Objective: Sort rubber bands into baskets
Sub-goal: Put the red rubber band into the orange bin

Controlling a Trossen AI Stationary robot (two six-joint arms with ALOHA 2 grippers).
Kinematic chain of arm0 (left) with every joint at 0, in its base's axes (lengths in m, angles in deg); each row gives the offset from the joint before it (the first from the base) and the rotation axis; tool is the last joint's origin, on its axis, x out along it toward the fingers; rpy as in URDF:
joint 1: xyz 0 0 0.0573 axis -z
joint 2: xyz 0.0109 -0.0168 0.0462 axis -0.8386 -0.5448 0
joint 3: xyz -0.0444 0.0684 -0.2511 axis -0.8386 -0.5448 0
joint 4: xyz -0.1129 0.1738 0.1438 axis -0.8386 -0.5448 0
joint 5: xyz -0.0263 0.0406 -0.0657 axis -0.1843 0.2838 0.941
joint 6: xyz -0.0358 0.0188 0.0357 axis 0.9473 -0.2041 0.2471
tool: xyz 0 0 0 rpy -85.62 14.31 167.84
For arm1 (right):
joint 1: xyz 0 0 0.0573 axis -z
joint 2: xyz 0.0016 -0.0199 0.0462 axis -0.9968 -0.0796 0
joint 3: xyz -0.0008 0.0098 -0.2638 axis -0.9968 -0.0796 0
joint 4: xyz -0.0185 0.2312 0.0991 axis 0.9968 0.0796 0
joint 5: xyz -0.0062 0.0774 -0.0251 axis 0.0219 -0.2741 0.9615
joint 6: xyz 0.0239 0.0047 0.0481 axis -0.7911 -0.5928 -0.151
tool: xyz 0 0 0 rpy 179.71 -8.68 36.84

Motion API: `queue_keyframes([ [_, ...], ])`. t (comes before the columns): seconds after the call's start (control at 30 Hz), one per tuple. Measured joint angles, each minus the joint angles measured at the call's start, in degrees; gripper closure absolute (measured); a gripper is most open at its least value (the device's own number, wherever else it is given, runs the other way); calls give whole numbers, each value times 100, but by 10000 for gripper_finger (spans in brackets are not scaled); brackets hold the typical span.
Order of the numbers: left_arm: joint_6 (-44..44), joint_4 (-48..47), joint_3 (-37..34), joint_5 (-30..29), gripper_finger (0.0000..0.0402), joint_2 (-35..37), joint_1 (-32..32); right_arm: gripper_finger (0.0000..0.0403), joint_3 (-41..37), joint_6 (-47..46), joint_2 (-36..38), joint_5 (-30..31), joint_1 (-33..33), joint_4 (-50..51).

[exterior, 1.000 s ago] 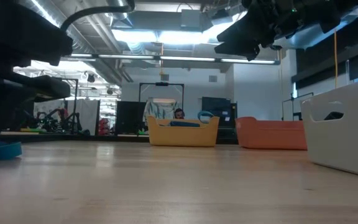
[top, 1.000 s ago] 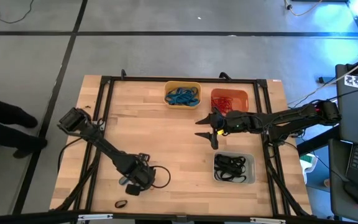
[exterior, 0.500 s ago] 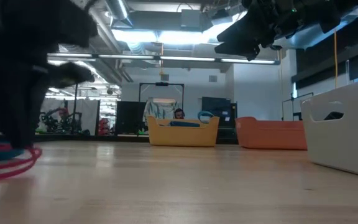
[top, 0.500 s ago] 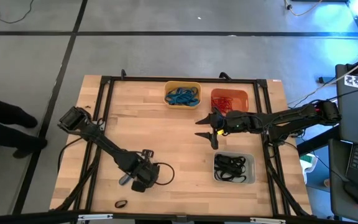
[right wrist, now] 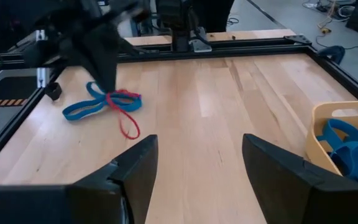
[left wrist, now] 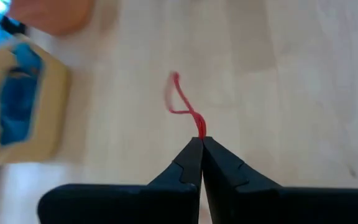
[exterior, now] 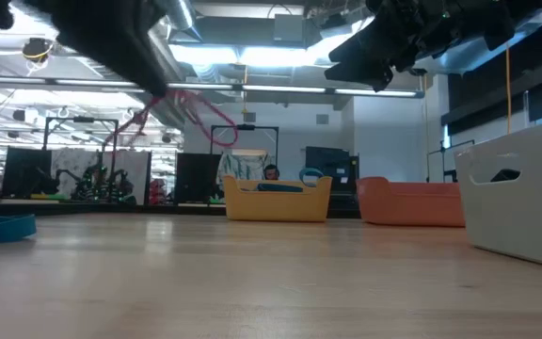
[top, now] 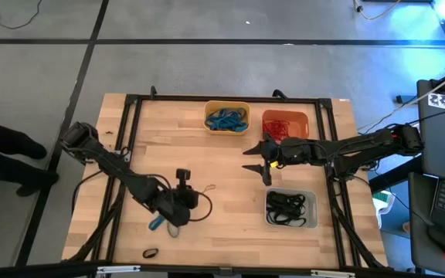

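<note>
Red rubber band [left wrist: 185, 109] now hangs from your left tool [left wrist: 201, 142], pinched tight and lifted off the wooden surface [top: 230, 170], where it lay a second ago (a blue band [right wrist: 86, 109] stays down). Your right tool [top: 259, 161] hovers spread near the orange basket [top: 285, 123].

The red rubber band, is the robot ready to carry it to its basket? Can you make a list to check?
1. Left gripper shut on the red rubber band: ok.
2. Band lifted off the table: ok, it dangles in the low view.
3. Orange basket already holds red bands: ok.
4. Right gripper hovers in front of the orange basket; path clear: cannot tell.
5. Blue rubber band left behind on the table: ok.
</note>
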State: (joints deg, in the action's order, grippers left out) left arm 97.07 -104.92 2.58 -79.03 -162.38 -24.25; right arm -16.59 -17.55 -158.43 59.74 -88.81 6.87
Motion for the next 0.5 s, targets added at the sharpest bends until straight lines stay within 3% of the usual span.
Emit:
queue_keyframes([
  [0.2, -507, 277, 0, -625, 394, 92, -102, 171, 0, 100, -272, -540, 0, -582],
  [0.37, -1049, 914, 0, -694, 394, 90, -321, 171, 0, 119, -686, -1140, 0, -1141],
  [0.5, -1200, 1110, 2, -697, 394, 90, -482, 171, 0, 121, -930, -1169, 0, -1501],
])
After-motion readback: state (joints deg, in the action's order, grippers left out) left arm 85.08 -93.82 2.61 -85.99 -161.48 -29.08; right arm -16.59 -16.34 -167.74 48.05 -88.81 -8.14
